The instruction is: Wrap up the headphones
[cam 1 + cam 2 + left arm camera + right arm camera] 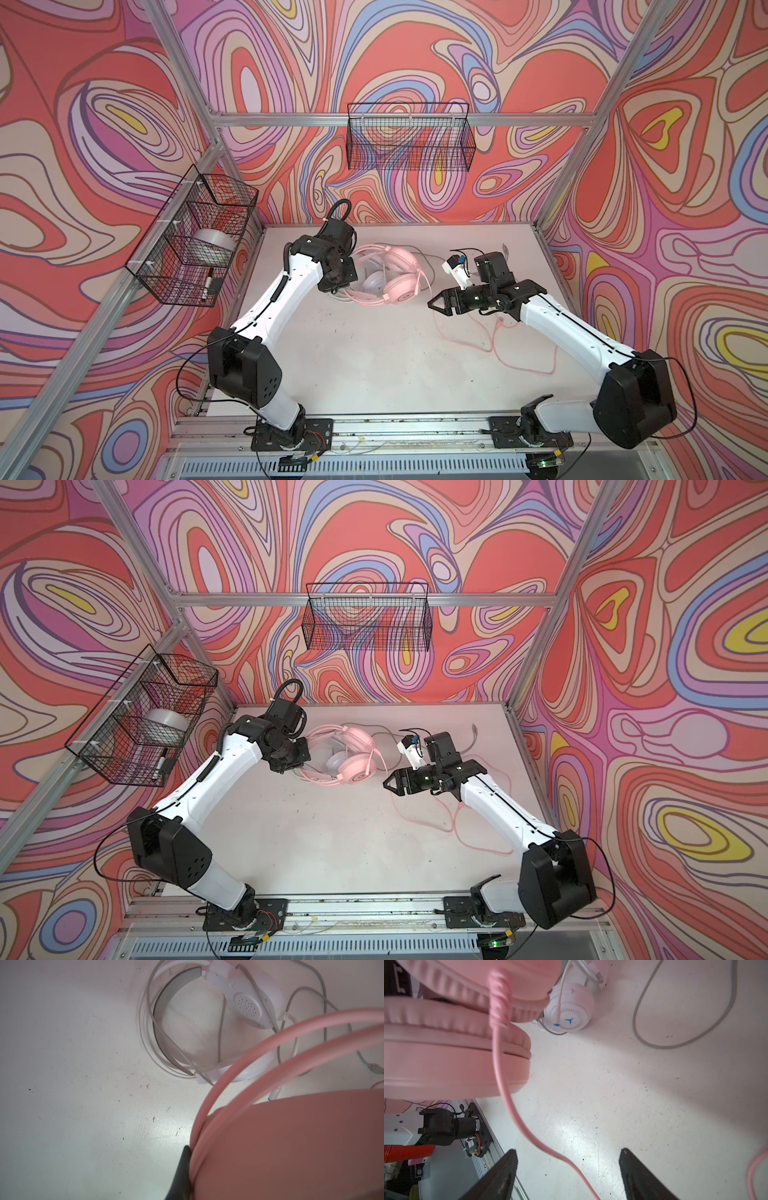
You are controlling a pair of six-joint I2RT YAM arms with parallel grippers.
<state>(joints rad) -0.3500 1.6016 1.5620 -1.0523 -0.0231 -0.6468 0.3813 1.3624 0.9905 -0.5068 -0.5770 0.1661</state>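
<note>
Left arm (286,286) rises from its base at the near edge, elbow raised, forearm reaching toward the far middle. Its wrist turns the left gripper (337,282) straight down. The wrist view shows one finger (182,1172) pressed against the pink headset (291,1147), jaws closed on it. Right arm (561,324) mirrors this pose, but its wrist slants down, with the right gripper (434,306) pointing toward the middle, jaws wide apart.
</note>
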